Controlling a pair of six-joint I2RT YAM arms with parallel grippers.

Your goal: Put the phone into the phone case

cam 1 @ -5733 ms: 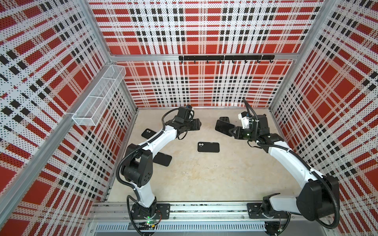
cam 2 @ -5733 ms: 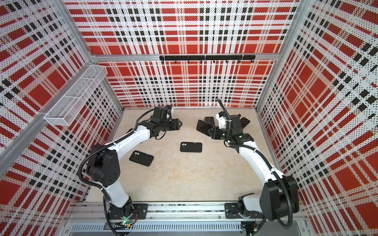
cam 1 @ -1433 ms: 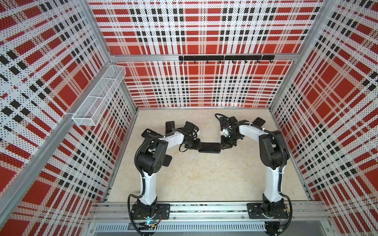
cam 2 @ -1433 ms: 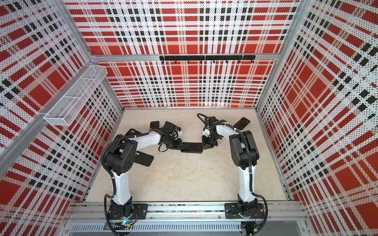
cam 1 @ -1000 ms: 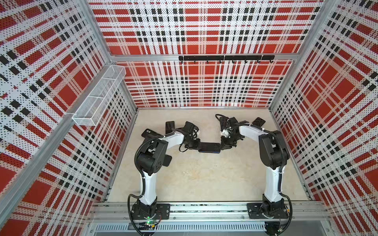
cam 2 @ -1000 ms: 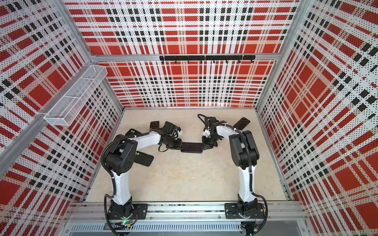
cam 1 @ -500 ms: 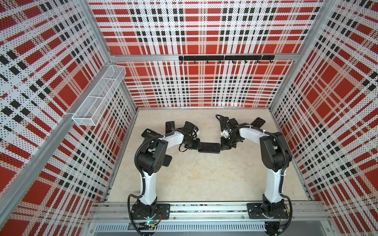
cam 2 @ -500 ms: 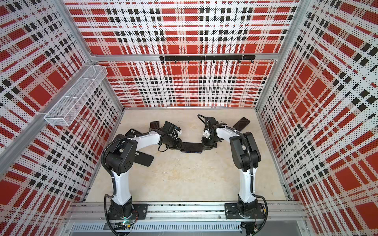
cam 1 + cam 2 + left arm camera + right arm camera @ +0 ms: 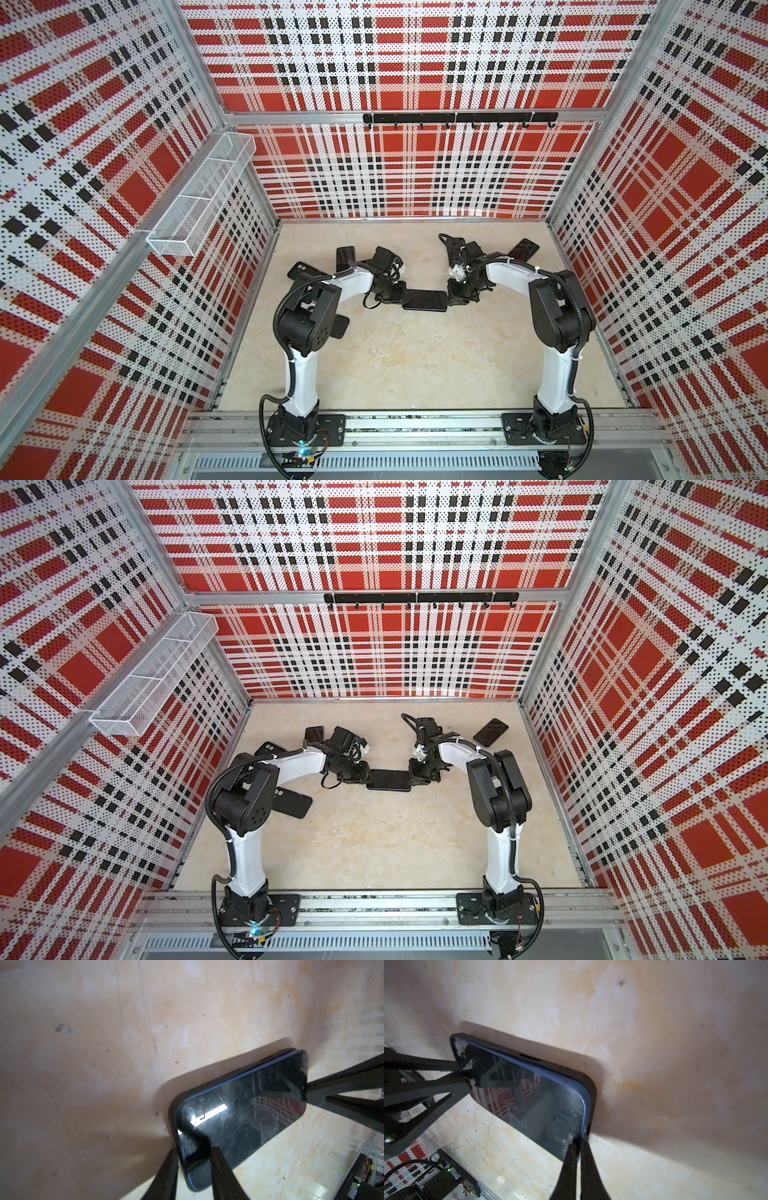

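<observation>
Beige tabletop (image 9: 415, 365), centre: phone (image 9: 424, 299) screen-up inside black phone case (image 9: 591, 1093). Just closed right gripper (image 9: 578, 1144) fully, empty; now pressing tips down on one corner. Keeping left gripper (image 9: 190, 1147) part-spread astride opposite end rim; clamped or resting, can't tell. Reads as final snap-in; blue edge maybe still proud along one side.

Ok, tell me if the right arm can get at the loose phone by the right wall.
Probably yes: the loose phone lies flat and uncovered right beside its forearm. First the right gripper, shut against the cased phone, must pull away.
</observation>
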